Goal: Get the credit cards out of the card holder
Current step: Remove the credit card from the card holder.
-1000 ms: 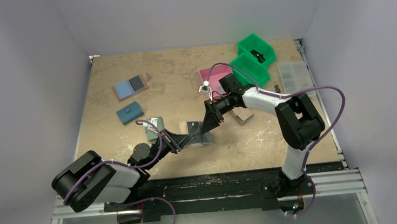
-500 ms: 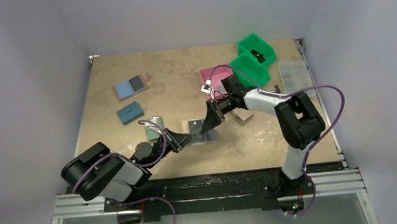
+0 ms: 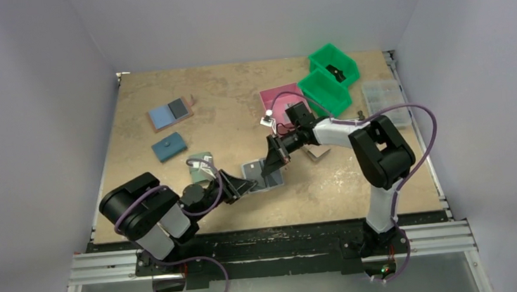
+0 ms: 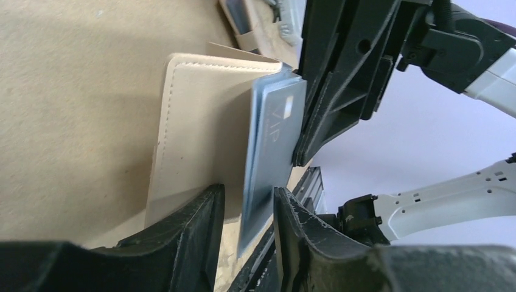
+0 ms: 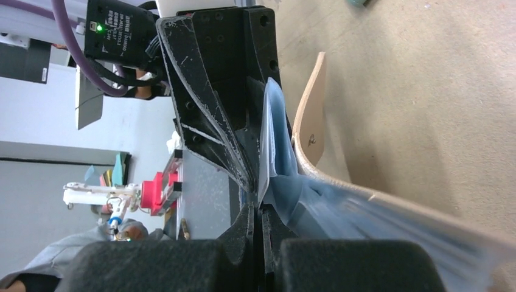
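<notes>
Credit card [image 4: 271, 146] | mid-frame, rising from card holder [image 4: 201, 134] | likely light, stiff, slick: pinch flat faces near free edge | right gripper [image 5: 258, 210] clenched on it | left gripper [image 4: 248, 194] released, astride

right end effector [image 5: 260, 212] pinching blue-grey card [image 5: 277, 152], beige card holder [image 5: 308, 103] beside

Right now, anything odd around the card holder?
Yes. The beige stitched bifold card holder is bowed, one flap curling upward, and a blue-grey VIP card juts out of it at a slant, between the left gripper's open fingers.
</notes>
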Controlling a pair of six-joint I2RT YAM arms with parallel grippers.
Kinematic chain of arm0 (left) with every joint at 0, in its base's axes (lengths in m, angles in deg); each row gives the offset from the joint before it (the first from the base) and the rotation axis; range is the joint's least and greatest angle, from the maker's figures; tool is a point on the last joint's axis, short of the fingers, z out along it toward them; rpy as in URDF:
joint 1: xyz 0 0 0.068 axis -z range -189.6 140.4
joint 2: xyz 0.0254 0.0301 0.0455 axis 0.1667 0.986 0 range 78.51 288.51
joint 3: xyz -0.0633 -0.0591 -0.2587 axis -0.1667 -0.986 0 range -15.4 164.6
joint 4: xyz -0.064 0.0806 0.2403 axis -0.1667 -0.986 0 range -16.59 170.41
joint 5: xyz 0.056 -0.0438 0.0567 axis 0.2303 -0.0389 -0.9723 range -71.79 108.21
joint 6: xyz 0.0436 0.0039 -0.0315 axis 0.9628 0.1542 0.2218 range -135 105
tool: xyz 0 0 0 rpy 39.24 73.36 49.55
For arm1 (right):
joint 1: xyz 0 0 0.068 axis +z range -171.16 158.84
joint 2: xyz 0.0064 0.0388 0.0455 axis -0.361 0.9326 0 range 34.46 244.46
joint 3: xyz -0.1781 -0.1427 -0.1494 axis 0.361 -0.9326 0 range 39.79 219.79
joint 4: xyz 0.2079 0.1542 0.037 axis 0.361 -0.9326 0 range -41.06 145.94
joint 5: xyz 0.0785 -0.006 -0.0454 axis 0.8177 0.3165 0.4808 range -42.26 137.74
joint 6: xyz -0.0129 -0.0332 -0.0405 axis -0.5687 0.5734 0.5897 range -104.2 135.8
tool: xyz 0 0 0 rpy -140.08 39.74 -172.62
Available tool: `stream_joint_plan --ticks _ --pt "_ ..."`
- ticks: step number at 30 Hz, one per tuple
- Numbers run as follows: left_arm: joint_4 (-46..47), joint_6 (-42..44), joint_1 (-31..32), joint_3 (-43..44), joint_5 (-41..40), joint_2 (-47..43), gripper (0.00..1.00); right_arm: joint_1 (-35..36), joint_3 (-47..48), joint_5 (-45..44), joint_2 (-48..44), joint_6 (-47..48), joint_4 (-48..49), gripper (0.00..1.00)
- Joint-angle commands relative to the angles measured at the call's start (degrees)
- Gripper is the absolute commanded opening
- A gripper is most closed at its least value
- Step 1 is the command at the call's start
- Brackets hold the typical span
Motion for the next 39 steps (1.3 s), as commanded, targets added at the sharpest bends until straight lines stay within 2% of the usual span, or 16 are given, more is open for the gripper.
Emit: stream_joint_plan --ticks 1,6,12,19,39 --pt "17.2 -0.9 -1.7 -1.2 1.8 2.2 0.39 0.0 1.3 -0.1 0.7 2.9 -1.9 0.00" --pt "17.1 -0.6 -4.0 -1.8 3.8 1.6 0.39 -0.3 2.0 -2.6 2.0 5.3 -4.4 0.00" --pt "17.2 -0.9 -6.0 -1.8 5.8 3.7 0.34 -0.5 3.0 -5.2 4.9 8.2 -7.9 0.00" --pt "17.1 -1.1 -7.2 -1.0 8.3 8.3 0.00 -0.9 3.4 -6.2 6.3 8.5 -9.2 0.00" --pt "17.1 0.3 -11.5 -4.1 9.5 11.3 0.00 -4.4 5.7 -8.8 8.8 16.8 -17.7 0.00"
